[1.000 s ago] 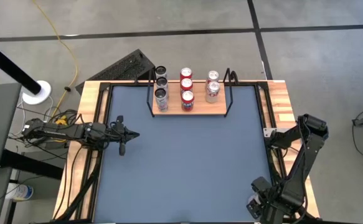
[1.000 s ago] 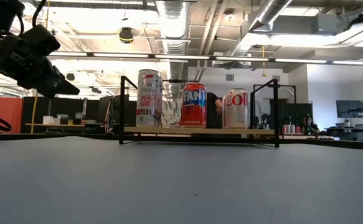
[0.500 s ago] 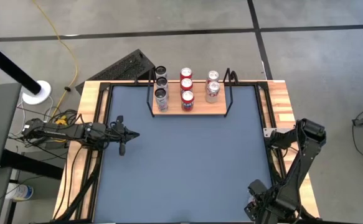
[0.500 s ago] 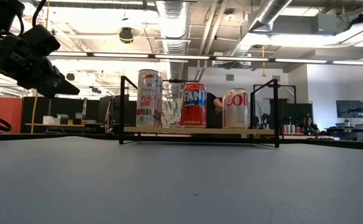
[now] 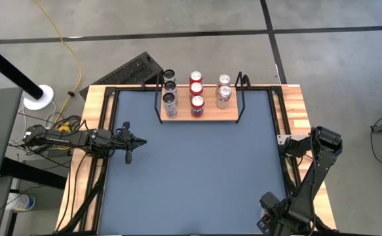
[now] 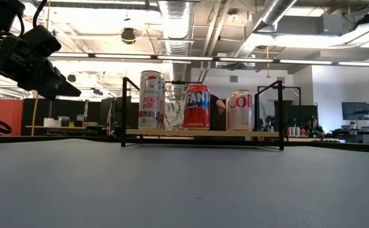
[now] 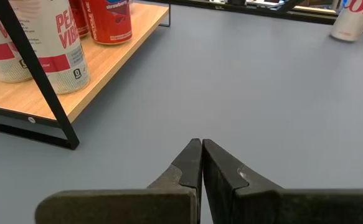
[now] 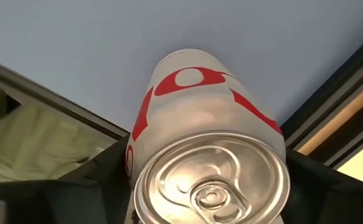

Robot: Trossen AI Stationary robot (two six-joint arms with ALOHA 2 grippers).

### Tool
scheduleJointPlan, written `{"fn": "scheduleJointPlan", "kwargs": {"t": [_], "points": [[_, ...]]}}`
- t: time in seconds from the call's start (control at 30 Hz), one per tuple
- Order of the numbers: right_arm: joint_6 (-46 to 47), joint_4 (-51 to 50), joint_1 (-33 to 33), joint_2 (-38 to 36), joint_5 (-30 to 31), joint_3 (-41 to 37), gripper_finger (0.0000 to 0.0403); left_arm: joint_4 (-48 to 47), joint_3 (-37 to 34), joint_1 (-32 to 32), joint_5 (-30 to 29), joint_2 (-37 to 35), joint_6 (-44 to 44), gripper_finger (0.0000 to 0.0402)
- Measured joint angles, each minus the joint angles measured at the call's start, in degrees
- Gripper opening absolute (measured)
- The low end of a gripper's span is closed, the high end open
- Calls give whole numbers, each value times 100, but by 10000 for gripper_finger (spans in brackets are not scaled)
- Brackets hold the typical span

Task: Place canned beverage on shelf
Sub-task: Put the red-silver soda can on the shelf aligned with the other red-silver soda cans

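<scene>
Silver can sat between the right gripper jaws, which had narrowed toward grasping it at five o'clock; left gripper stayed pinched together.

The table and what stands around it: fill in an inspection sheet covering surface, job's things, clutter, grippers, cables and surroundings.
Surface: blue-grey table top with a light-wood rim; no marks seen.
Job's things: shelf at the far edge, holding eight upright cans in three rows; one more silver-and-red can is at the right gripper.
Clutter: nothing seen on the table top.
Grippers: left gripper hovers over the table's left side, jaws shut, empty. Right gripper is at the near right corner, with the can.
Cables: yellow cable on the floor; dark cables by the left arm's base.
Surroundings: grey floor; workshop with ceiling ducts behind.
</scene>
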Motion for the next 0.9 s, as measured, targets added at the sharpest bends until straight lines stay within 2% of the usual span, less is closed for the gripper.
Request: {"fn": "scheduleJointPlan", "kwargs": {"t": [0.13,0.33,0.47,0.9], "points": [[-559,-130,-31,-4,116,4,284,0,0,0,0,1,-1,0],[-1121,-279,-109,-83,152,32,281,0,0,0,0,2,-1,0],[-1386,-614,-246,-267,390,222,280,0,0,0,0,0,-1,0],[-2712,-887,-1072,-387,531,293,280,0,0,0,0,2,0,0]]}}
